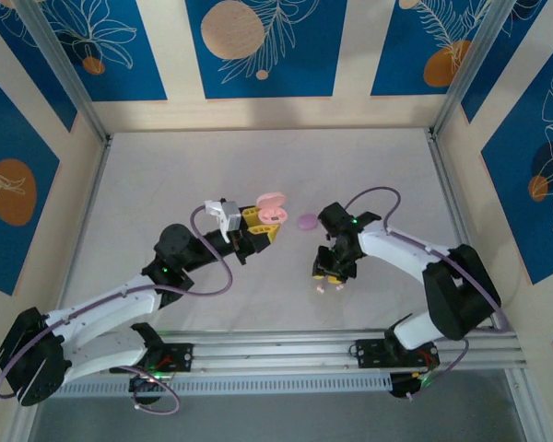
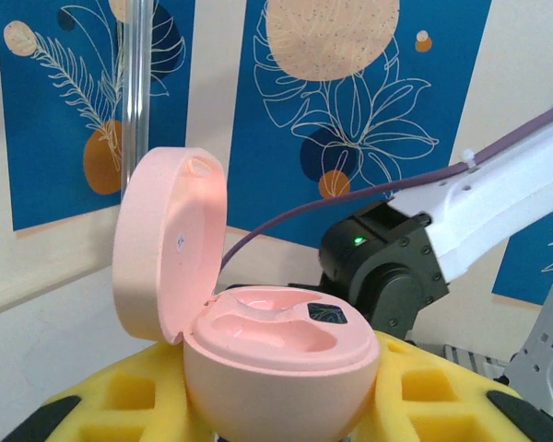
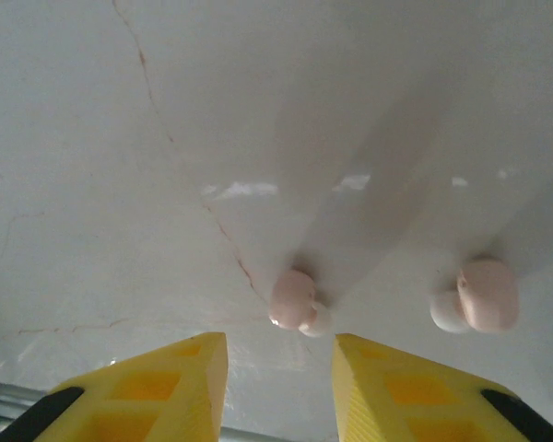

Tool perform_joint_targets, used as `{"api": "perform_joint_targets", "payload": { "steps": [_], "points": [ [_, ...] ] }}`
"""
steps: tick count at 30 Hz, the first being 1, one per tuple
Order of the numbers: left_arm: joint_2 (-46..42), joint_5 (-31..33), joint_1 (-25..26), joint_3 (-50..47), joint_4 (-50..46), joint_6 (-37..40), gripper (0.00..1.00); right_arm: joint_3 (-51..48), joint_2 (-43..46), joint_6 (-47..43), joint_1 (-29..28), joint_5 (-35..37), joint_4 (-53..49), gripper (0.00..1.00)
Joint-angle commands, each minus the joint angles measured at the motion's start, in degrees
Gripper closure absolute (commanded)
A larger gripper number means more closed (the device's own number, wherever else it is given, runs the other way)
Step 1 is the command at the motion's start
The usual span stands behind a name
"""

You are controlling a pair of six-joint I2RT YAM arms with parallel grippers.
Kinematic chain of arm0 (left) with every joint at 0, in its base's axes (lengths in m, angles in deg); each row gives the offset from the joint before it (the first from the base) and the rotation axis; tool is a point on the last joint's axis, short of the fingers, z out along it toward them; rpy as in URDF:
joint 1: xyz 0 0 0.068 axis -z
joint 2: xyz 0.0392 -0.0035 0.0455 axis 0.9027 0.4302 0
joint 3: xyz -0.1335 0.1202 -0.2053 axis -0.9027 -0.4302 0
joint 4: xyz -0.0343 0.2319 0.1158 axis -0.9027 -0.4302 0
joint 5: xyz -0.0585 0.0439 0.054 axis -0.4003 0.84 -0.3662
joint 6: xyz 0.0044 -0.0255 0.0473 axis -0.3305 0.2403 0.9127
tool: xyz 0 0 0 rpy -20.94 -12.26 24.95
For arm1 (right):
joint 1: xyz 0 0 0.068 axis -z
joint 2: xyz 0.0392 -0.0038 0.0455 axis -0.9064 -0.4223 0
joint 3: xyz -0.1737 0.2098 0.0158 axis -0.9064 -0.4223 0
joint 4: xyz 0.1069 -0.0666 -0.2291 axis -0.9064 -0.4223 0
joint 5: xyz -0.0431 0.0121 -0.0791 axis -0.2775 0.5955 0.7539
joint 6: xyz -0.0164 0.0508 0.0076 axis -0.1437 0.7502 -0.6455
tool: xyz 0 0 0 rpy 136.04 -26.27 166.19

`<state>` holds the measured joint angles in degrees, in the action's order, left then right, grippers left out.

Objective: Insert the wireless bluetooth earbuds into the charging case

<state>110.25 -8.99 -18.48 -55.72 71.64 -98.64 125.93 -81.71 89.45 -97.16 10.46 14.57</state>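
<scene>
Pink earbuds [image 3: 293, 299], 2 pcs, loose on surface [image 3: 120, 184] under right gripper [image 3: 279, 387] (jaws part open, empty); prob. v. light, hard, slick plastic, apt to roll – pinch across rounded body; pink case [image 2: 276, 359], lid up, clamped in left gripper [image 1: 258, 227]

Lab robot cell, aluminium frame [image 1: 63, 74], blue printed wall panels [image 1: 295, 55], white tabletop [image 1: 258, 166]

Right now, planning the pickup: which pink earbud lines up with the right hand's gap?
The small pink plastic earbud just ahead of the gap; the other pink earbud lies to one side.
</scene>
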Motion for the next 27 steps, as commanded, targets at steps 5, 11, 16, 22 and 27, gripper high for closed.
{"api": "perform_joint_targets", "payload": {
  "steps": [5, 11, 16, 22, 27],
  "points": [
    [-1.2, 0.5, 0.3, 0.1, 0.3, 0.3, 0.82, 4.3, -6.7, -1.1, -3.7, 6.1, -4.6, 0.63],
    [-1.5, 0.7, 0.3, -0.2, -0.3, 0.5, 0.82, 4.9, -8.7, -1.8, -4.5, 5.3, -4.4, 0.64],
    [-1.4, 0.7, 0.4, -0.1, -0.2, 0.3, 0.82, 5.3, -10.1, -2.3, -5.1, 5.0, -4.6, 0.68],
    [-1.4, 0.7, 0.4, 0.0, -0.4, 0.2, 0.82, 5.5, -10.5, -2.2, -5.4, 6.1, -4.8, 0.70],
    [-1.5, 0.7, 0.3, -0.1, -0.5, 0.0, 0.82, 5.7, -10.8, -2.6, -5.4, 6.6, -4.8, 0.72]
  ]
}}
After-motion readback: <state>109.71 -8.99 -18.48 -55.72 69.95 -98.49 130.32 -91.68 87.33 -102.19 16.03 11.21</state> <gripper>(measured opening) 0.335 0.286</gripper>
